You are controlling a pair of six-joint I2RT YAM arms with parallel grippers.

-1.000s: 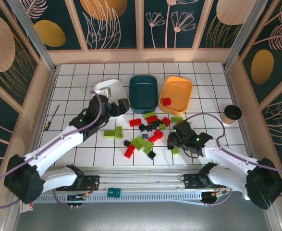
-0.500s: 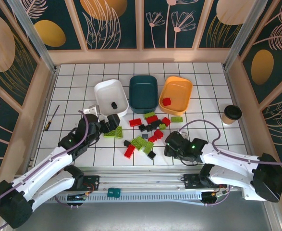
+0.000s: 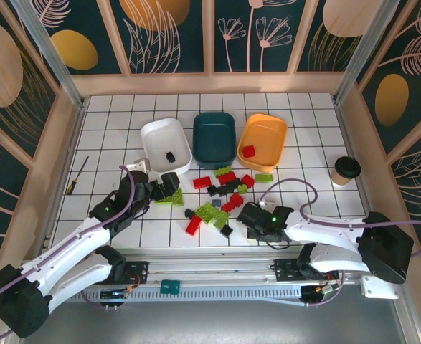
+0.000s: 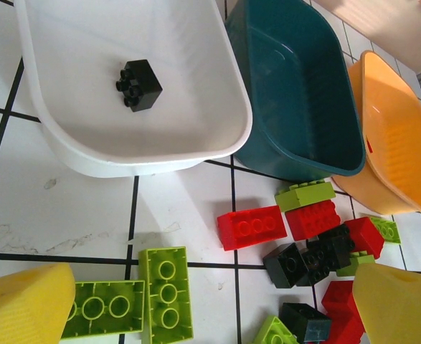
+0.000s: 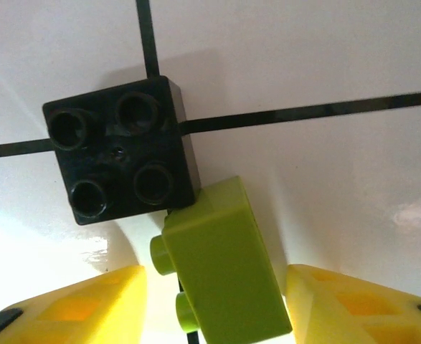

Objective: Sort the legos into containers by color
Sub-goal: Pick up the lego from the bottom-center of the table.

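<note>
1. Since a second ago, the left arm (image 3: 88, 229) is no longer reaching over the white bin (image 3: 155, 136). It is now drawn back toward the near left. A black brick (image 4: 138, 84) is lying uncovered in that bin. The right arm (image 3: 325, 231) is now drawn back a little to the near edge of the pile, its jaws closer together than before.
2. Most of the legos (image 3: 224, 192) are lying in a loose pile of red, lime green and black on the tiles, just on the near side of the three bins.
3. A red brick (image 3: 248, 151) is sitting in the orange bin (image 3: 271, 127) at the right of the row. The teal bin (image 3: 214, 132) is standing between it and the white one.
4. Two oblong lime green bricks (image 4: 166, 294) are lying at the left of the pile, touching at a right angle.
5. The left gripper (image 4: 210, 287) is hovering just over them, its fingers (image 4: 24, 304) spread wide.
6. A small lime green brick (image 5: 221, 279) is lying on its side at the near edge of the pile, one corner touching a black square brick (image 5: 120, 161).
7. The right gripper (image 5: 217, 301) is straddling that small green brick, with a yellow pad close on either side. Whether the pads are pressing it, I cannot tell.
8. A paper cup (image 3: 346, 169) with a dark lid is standing well apart at the right. A screwdriver (image 3: 77, 175) is lying at the left of the table (image 3: 110, 122).
</note>
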